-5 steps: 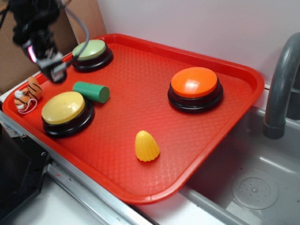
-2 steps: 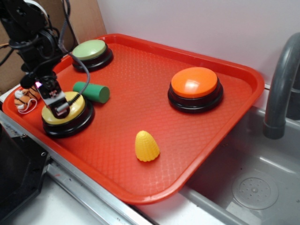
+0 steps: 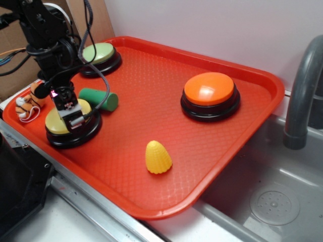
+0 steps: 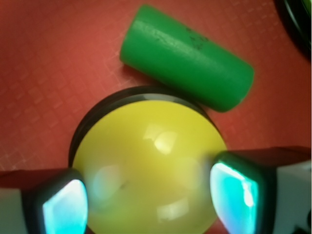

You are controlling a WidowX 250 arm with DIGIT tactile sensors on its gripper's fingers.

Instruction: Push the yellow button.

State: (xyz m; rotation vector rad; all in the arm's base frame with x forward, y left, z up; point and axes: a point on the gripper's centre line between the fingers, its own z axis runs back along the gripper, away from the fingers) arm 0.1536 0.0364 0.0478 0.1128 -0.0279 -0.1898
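Note:
The yellow button, a domed yellow top on a glossy black base, sits at the front left of the red tray. My gripper is right over it, its tip low on the dome. In the wrist view the yellow button fills the lower middle, and my gripper is open, with one fingertip at each side of the dome. I cannot tell whether the fingertips touch the dome.
A green cylinder lies just behind the yellow button; it also shows in the wrist view. A pale green button, an orange button, a yellow corn toy and a small tiger toy are on the tray. A sink with grey faucet lies right.
My gripper has come straight down onto the yellow button. Nothing else has moved.

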